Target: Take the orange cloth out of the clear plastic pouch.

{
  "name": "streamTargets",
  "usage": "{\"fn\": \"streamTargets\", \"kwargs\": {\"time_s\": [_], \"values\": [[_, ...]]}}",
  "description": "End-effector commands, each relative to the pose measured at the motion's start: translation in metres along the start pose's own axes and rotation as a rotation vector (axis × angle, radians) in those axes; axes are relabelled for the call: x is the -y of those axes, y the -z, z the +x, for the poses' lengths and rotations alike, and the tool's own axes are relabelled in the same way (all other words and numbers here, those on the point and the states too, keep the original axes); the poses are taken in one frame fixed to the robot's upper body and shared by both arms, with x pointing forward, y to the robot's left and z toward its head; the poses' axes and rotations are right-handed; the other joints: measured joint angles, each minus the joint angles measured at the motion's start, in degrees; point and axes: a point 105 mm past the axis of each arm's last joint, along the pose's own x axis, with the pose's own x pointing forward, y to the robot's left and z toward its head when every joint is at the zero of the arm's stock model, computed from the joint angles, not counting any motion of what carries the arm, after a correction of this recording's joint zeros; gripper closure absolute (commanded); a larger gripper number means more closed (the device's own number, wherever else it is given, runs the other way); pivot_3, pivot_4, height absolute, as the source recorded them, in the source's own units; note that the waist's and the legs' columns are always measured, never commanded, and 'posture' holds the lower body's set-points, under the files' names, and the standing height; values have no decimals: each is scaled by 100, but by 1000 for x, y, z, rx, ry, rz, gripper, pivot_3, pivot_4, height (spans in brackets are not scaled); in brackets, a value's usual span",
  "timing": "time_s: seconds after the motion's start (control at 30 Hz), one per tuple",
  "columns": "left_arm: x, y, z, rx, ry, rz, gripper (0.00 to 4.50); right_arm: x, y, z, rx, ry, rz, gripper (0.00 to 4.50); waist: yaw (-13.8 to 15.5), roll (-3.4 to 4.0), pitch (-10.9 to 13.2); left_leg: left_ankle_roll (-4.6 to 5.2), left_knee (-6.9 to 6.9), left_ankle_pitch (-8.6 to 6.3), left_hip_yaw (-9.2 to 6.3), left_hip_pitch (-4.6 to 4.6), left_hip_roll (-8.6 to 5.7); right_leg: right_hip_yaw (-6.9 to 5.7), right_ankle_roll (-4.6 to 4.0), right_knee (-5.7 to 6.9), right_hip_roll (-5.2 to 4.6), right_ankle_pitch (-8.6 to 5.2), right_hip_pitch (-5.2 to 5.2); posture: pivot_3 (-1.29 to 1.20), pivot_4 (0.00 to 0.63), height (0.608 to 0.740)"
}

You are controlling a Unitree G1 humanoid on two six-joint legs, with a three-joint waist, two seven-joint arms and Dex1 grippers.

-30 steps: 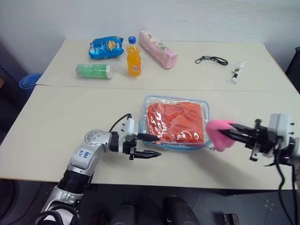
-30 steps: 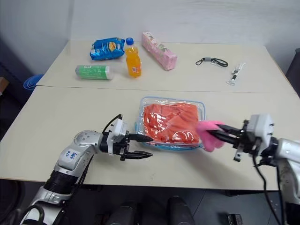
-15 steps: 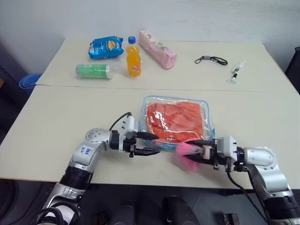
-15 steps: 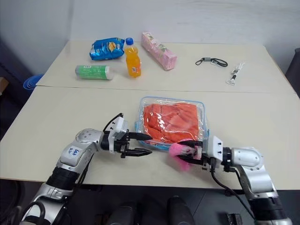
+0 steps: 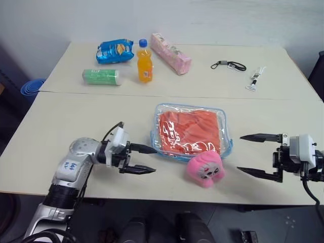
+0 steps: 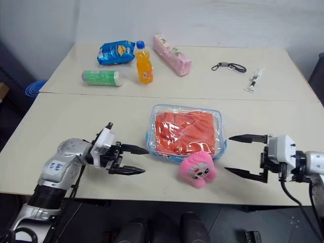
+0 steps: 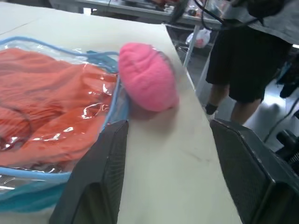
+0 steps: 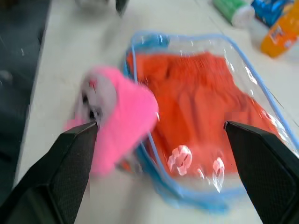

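Both the left hand (image 5: 139, 158) and right hand (image 5: 253, 155) gape empty; one should pin the clear plastic pouch (image 5: 191, 132) near the counter's front edge before unzipping.

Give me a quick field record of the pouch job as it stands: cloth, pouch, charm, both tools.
cloth: orange cloth inside the pouch, not yet out
pouch: clear plastic pouch flat on the near table, between the two tools
charm: pink plush charm lying on the table at the pouch's near right corner, free of both tools
left tool: left tool open, empty, just left of the pouch
right tool: right tool wide open, empty, off to the pouch's right
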Motion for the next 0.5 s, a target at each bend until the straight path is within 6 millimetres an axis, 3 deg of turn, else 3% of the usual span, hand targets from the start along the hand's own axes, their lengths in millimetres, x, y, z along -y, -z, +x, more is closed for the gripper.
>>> {"fn": "streamTargets", "kwargs": {"time_s": [0.03, 0.2, 0.23, 0.3, 0.5], "values": [[6, -24, 7, 41, 35, 92, 206, 7, 22, 8, -92, -47, -132, 0, -9, 1, 1, 14, 1, -8, 1, 3, 0, 0, 0, 2, 0, 0, 2, 0, 150, 740], [10, -30, 11, 27, 62, 75, 40, 19, 36, 41, -106, -86, -220, 0, -88, 4, 2, -20, -2, 11, 2, -2, 2, 0, 0, 13, 3, 0, -13, 0, 150, 740], [10, -30, 11, 24, 63, 74, 11, 21, 38, 48, -107, -92, -250, 184, -106, 4, 2, -21, -1, 12, 2, -2, 2, -1, 0, 15, 3, 0, -13, 0, 150, 740], [11, -30, 10, 13, 62, 78, 0, 23, 42, 56, -115, -105, -253, 591, -136, 4, 2, -20, 0, 12, 4, -3, 1, 1, 0, 14, 3, 0, -14, 0, 150, 740], [12, -28, 9, -4, 49, 99, 0, 29, 44, 57, -123, -117, -284, 2658, -129, 5, 3, -21, 3, 12, 1, -7, 1, -2, 0, 11, 0, 0, -15, 0, 150, 740]]}}
